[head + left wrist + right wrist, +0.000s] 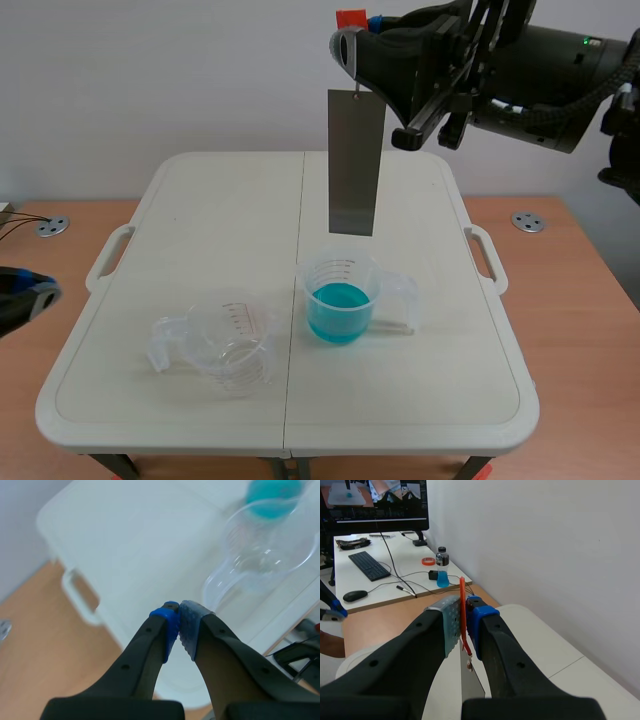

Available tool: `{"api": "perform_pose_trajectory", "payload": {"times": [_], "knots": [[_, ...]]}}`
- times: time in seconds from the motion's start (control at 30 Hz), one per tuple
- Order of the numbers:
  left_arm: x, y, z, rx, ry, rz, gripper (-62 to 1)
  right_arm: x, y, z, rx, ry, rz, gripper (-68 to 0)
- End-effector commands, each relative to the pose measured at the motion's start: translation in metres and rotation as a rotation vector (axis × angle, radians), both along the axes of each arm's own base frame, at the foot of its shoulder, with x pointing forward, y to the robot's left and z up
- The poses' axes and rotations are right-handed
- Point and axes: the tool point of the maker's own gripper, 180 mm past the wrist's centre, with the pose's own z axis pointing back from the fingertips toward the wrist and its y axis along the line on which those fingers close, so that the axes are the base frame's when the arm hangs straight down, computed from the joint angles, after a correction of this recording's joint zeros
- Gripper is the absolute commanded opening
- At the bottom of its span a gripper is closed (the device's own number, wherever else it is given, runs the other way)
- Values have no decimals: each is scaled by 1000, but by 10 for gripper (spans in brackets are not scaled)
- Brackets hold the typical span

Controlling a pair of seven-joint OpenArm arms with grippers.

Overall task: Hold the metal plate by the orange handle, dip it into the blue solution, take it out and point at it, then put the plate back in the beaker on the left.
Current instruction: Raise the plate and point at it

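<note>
**Right gripper** [462,617]: on the arm that came in from the right, raised high above the far half of the table. Its two fingers were clamped on the orange handle [463,597], a thin strip standing edge-on between them.

**Metal plate** [355,160]: one plain grey rectangular sheet. It hung upright from the handle with its long side vertical. The lower edge was above the beaker of blue liquid, clear of the rim and out of the liquid.

**Beaker of blue liquid** [341,297]: clear plastic with a printed scale, its grip turned toward the right arm's side. It stood near the middle of the table, just right of the centre seam. The blue liquid filled the lower part.

**Empty beaker** [232,345]: clear plastic with a printed scale, its grip turned toward the left arm's side. It stood left of the seam, near the other beaker but apart from it, and somewhat closer to the robot.

**Left gripper** [179,617]: low beside the table's left edge. Its fingers were closed tip to tip and held nothing. The empty beaker lay ahead of it and off to one side.

**Table** [200,210]: white, folding, with a centre seam and a carrying loop on each side. It rested on a wooden desk [585,300], which had round metal discs [528,222] set into it.

**Background, right wrist view:** a second desk with a monitor [375,502], a keyboard [368,565], a mouse [354,596] and a small bottle [441,557], beside a white wall [545,555].
</note>
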Motion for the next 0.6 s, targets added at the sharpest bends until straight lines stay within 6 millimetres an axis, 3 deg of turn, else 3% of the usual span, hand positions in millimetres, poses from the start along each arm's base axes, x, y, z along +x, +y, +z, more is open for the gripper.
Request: {"api": "perform_pose_trajectory", "payload": {"times": [0.0, 0.3, 0.57], "knots": [[4, -16, 3, -38, -12, -22, -577, -2, 0, 18, 24, -47, 17, -662], [23, -98, -7, -107, 4, -146, -577, -2, 0, 18, 25, -47, 17, -662], [39, -155, -9, -119, -36, -198, -577, -2, 0, 18, 24, -47, 17, -662]]}}
